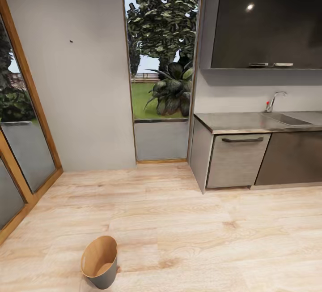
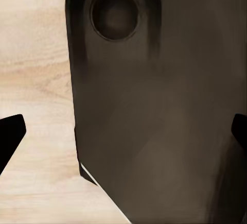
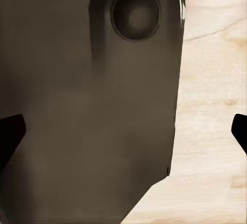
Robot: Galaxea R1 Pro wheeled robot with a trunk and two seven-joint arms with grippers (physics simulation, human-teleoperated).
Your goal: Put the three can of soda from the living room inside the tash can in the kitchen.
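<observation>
The tash can (image 1: 99, 262) stands on the pale wood floor at the near left of the head view, dark grey outside, tan inside, and looks empty. The cans of soda are out of view. In the left wrist view my left gripper (image 2: 123, 136) is open, its dark fingertips (image 2: 10, 136) far apart, with nothing between them but a dark part of the robot's body and the floor beyond. In the right wrist view my right gripper (image 3: 123, 134) is open in the same way, its fingertips (image 3: 9, 131) spread wide.
Grey kitchen cabinets (image 1: 237, 160) with a countertop (image 1: 237, 122), sink (image 1: 286, 118) and tap (image 1: 273, 101) run along the right wall under a dark wall cabinet (image 1: 268, 19). A tall window (image 1: 161, 59) is straight ahead. Wood-framed glass doors (image 1: 22, 148) line the left.
</observation>
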